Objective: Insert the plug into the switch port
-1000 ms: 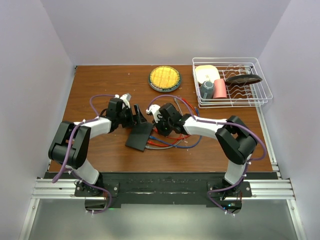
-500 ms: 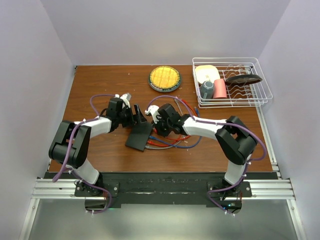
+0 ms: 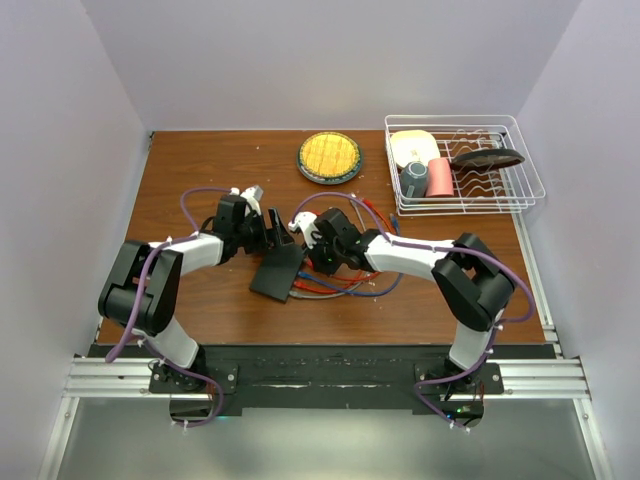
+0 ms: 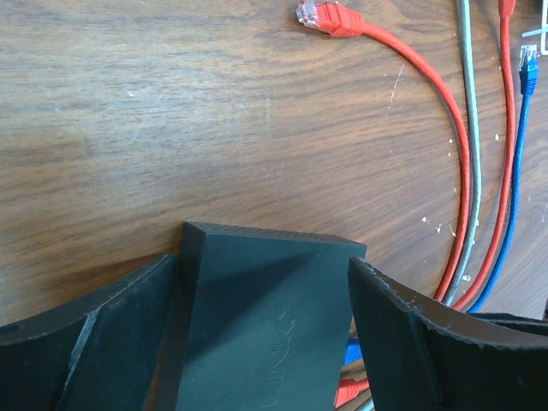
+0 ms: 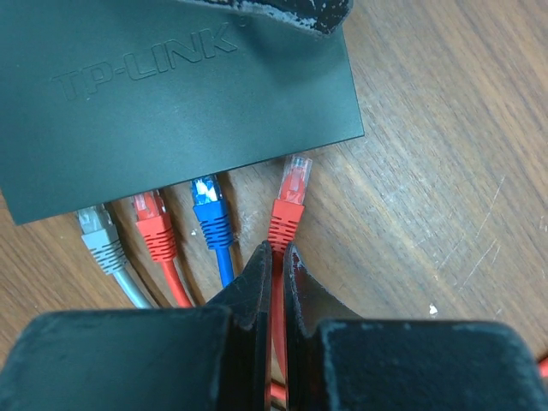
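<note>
Three other plugs (image 5: pixel 210 210) sit in the switch (image 5: pixel 171 94), clamped on the table (image 5: pixel 428 171) by the left gripper (image 4: pixel 261 274), while the right gripper (image 5: pixel 276 257) pinches the red plug (image 5: pixel 289 201), its tip at the next port's mouth, not yet inserted

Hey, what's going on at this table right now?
The left gripper holds the black switch from both sides on the table. The right gripper is shut on the tail of a red plug, whose tip sits at the switch's socket edge, not visibly pushed in yet. To its left, a blue plug, a second red plug and a grey plug sit at that edge, apparently plugged in.
</note>
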{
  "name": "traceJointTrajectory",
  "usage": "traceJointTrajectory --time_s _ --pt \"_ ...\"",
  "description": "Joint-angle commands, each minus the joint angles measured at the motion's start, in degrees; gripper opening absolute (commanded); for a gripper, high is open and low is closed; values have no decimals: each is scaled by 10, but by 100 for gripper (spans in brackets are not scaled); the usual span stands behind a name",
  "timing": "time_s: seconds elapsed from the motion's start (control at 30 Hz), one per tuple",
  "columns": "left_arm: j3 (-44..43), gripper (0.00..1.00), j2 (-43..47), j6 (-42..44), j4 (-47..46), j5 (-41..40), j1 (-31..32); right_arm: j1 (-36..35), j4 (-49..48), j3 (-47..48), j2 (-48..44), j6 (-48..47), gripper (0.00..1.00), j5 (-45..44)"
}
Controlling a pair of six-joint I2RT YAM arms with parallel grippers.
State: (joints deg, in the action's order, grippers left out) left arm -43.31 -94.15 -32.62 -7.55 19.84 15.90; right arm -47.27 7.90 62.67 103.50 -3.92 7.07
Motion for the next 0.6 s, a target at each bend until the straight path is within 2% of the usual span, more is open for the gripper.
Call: traceJointTrajectory --time_s 0.0,0.57 --pt "-7 86 -20 12 10 15 5 -9 -34 7 -37 -6 0 15" --pt "-5 86 -25 24 -1 28 5 -9 -76 -8 -7 -10 0 6"
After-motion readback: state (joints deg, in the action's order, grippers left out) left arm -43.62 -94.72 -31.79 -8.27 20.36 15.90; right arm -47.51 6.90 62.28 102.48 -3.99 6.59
